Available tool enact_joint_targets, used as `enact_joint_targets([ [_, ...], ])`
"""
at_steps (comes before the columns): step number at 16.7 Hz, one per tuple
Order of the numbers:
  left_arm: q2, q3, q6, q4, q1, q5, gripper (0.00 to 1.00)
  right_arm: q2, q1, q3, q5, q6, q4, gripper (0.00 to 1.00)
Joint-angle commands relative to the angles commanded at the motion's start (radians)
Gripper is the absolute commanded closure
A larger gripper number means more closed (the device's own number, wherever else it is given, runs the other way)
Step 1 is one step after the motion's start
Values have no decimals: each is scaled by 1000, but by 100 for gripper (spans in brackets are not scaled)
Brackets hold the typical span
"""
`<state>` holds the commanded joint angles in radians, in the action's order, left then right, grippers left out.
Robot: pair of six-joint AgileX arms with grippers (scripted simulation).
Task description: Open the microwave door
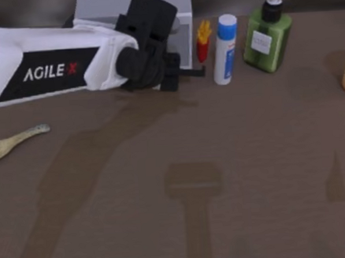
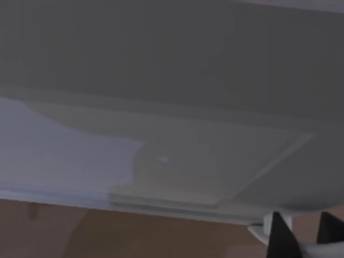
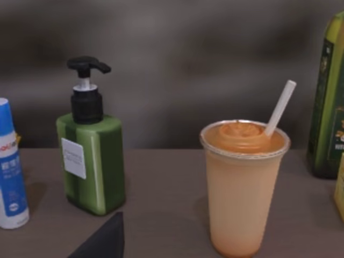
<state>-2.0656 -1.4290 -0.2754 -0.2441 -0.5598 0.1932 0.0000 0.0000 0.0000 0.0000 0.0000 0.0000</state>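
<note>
The white-grey microwave (image 1: pixel 181 10) stands at the back of the table, largely covered by my left arm. In the left wrist view the microwave door (image 2: pixel 177 156) fills the picture, its translucent window showing the inside. A small white handle (image 2: pixel 271 224) sticks out at the door's lower corner. My left gripper (image 1: pixel 187 72) (image 2: pixel 303 220) is at the microwave's front right and is shut on that handle, with white material showing between the dark fingertips (image 2: pixel 280 239). How far the door stands from the body is hidden. My right gripper (image 3: pixel 107 242) is outside the top view.
To the right of the microwave stand a red-yellow toy (image 1: pixel 204 40), a blue-capped white bottle (image 1: pixel 225 48) and a green pump bottle (image 1: pixel 267 37). An orange drink cup (image 3: pixel 244 183) and a dark green bottle (image 3: pixel 328 97) are at the far right. A spoon (image 1: pixel 17 142) lies at the left.
</note>
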Motion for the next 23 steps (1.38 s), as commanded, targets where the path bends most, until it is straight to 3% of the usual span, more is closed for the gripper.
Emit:
enact_joint_targets([
  [5,26,40,38,22,13,-26,100,0,0,0,0,0,0,0],
  [23,26,40,38,22,13,-26,100,0,0,0,0,0,0,0],
])
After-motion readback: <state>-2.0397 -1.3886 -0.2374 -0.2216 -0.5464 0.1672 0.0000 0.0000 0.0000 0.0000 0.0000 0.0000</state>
